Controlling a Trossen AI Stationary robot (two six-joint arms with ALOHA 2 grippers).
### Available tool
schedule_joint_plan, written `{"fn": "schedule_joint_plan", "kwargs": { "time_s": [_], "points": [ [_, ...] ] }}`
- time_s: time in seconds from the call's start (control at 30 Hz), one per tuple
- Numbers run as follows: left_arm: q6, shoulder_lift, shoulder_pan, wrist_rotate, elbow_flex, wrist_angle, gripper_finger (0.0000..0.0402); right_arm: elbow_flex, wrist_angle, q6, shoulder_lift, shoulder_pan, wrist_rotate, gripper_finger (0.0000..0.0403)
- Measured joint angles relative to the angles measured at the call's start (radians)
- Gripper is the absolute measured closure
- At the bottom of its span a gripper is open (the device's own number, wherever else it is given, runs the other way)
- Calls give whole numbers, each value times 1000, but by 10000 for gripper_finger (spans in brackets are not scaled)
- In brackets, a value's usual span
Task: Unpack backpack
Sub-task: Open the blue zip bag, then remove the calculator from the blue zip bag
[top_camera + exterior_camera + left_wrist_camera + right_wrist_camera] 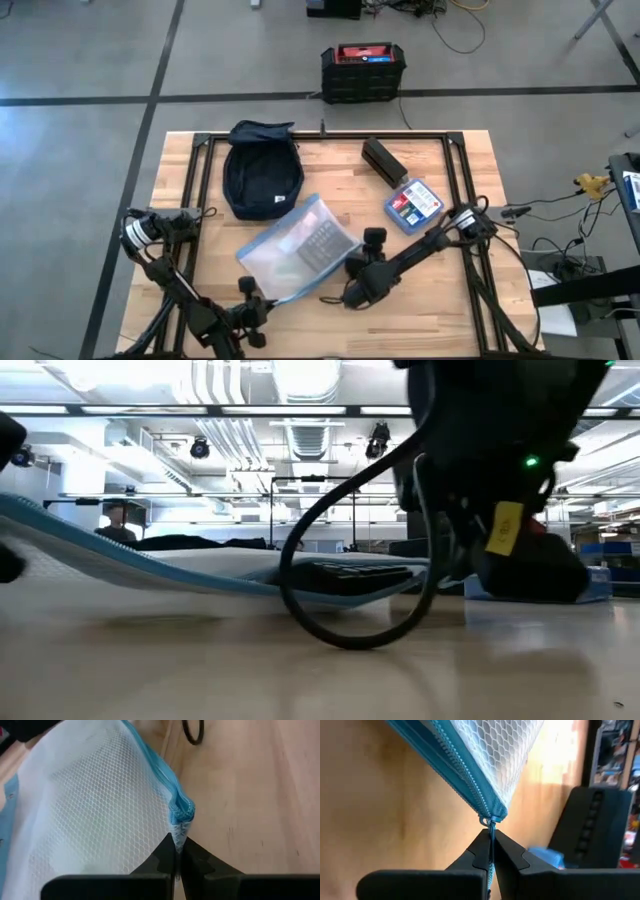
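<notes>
A translucent mesh pouch (298, 248) with a blue zipper lies on the wooden table, something dark inside it. My left gripper (262, 298) is shut on its near left corner. My right gripper (352, 268) is shut at the zipper's right end. The dark navy backpack (262, 172) lies flat at the far left, beyond the pouch; no gripper touches it. My left gripper pinches the pouch's corner (179, 836) between its two fingers, where the blue zipper edge ends and bunches up. The mesh spreads away from the fingers. My right gripper pinches the zipper's pull tab (491, 826) between its two fingers, at the pointed corner of the pouch; the zipper runs away from the fingers.
A black oblong box (383, 160) and a small blue box (413, 205) lie at the far right. A loose black cord loop (330, 298) lies near the front edge. A black crate (363, 70) stands on the floor beyond the table.
</notes>
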Motion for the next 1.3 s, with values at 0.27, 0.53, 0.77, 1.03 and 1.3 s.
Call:
{"fn": "schedule_joint_plan", "kwargs": {
  "time_s": [0.27, 0.53, 0.77, 1.03, 1.3],
  "points": [
    [9, -1, 36, -4, 0, 81, 402, -3, 149, -279, 0, -101, 109, 403],
    [107, -1, 99, 23, 0, 199, 402, 4, 273, -496, 0, -161, 125, 394],
    [100, -1, 132, 113, 0, 202, 402, -4, 261, -448, -69, -109, 17, 298],
    [101, -1, 132, 115, 0, 214, 402, -107, 252, -313, -228, 13, 24, 183],
    [194, -9, 133, 91, 22, 241, 402, -257, 733, -277, -247, 113, -27, 149]
  ]
}}
